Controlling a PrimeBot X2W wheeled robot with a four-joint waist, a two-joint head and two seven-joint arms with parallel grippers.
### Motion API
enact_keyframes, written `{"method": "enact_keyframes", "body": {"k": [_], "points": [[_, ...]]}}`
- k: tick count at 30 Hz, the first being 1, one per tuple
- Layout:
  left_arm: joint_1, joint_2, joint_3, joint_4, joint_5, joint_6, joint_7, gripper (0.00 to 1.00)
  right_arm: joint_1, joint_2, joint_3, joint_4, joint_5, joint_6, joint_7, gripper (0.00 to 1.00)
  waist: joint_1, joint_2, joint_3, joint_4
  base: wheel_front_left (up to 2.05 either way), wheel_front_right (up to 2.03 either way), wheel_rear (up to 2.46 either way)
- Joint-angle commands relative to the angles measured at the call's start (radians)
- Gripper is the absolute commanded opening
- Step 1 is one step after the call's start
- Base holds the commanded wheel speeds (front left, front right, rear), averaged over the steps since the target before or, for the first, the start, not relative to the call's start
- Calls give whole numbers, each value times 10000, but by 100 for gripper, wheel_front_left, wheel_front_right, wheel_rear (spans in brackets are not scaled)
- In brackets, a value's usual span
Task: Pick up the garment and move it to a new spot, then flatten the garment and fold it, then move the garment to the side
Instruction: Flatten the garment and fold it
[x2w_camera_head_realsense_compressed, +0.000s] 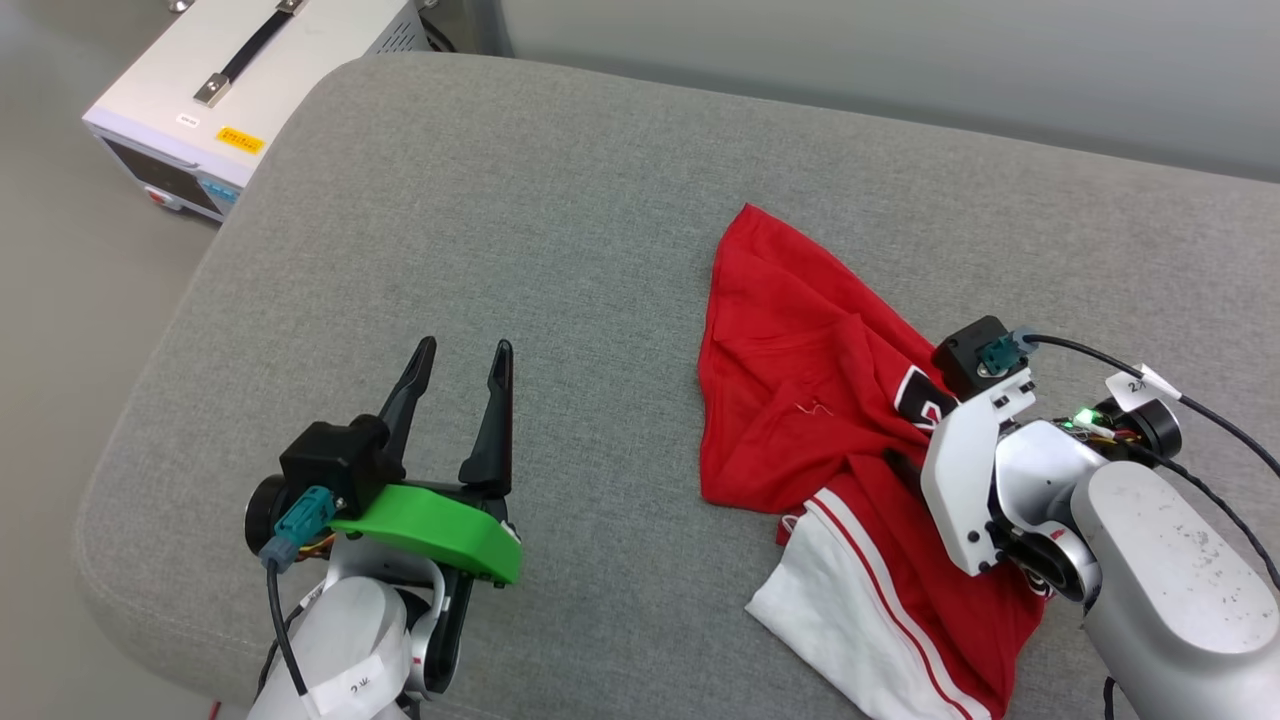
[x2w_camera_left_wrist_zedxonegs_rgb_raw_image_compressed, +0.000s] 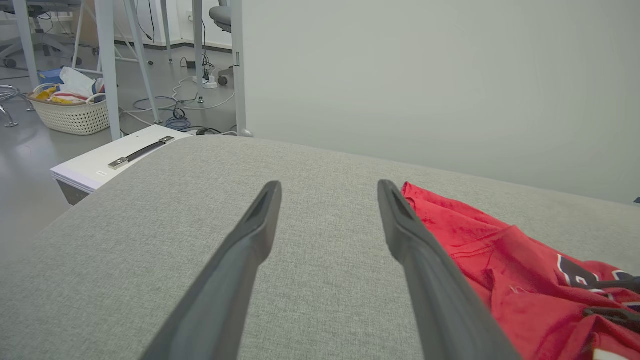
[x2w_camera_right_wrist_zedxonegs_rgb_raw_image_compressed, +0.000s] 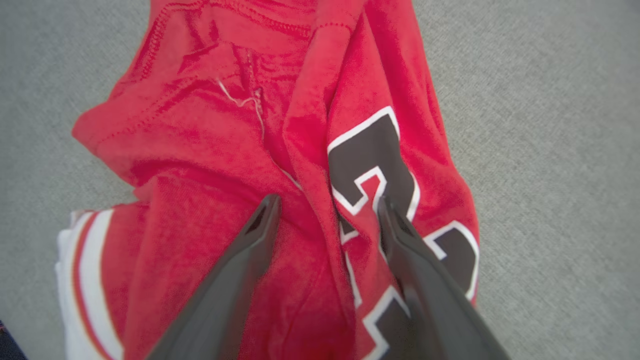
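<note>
Red and crumpled, the garment (x2w_camera_head_realsense_compressed: 800, 400) is lying on the right half of the grey cushion (x2w_camera_head_realsense_compressed: 500, 250), its white sleeve (x2w_camera_head_realsense_compressed: 850, 620) spilling toward the near edge. The right gripper (x2w_camera_right_wrist_zedxonegs_rgb_raw_image_compressed: 328, 201) is pointing down over the garment's middle with its jaws standing wide apart either side of a raised fold by the black number, clamping nothing, while the left gripper (x2w_camera_head_realsense_compressed: 467, 345) is hovering over bare cushion well to the left, jaws likewise spread and empty. Closing here is probably risking a pinch of only the top fold, so the garment could be slipping free or trailing in a heap, and a deeper push could be catching the cushion's weave.
</note>
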Motion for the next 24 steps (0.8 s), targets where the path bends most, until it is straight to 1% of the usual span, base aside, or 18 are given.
{"method": "enact_keyframes", "body": {"k": [1,2,3,9,13,17,21,24], "points": [[-7,-94,99,45,149,-95,-57,100,-170,-56,48,188,109,-7,82,76,-1,0,86,72,0,0,0],[0,-139,165,77,202,-147,-57,100,-226,-47,90,271,172,-7,72,9,-1,0,88,59,0,0,0],[5,-173,214,105,247,-186,-57,100,-276,-43,96,317,218,-7,28,0,-1,0,83,41,0,0,0],[68,-341,454,256,538,-401,-57,100,-621,-68,-172,411,304,-7,-458,0,-1,0,-72,-224,0,0,0],[96,-386,577,317,686,-510,-57,100,-692,-82,-861,389,287,-7,-787,0,-1,0,-188,-450,0,0,0],[175,-405,680,387,783,-576,-57,100,-390,-90,-2101,424,228,-7,-1040,0,-1,0,-329,-706,0,0,0],[259,-409,714,468,854,-627,-57,100,379,-14,-3724,544,97,-7,-1229,0,-1,0,-468,-951,0,0,0],[313,-397,726,508,893,-649,-57,100,1232,186,-5032,634,-17,-7,-1366,0,-1,0,-558,-1119,0,0,0]]}}
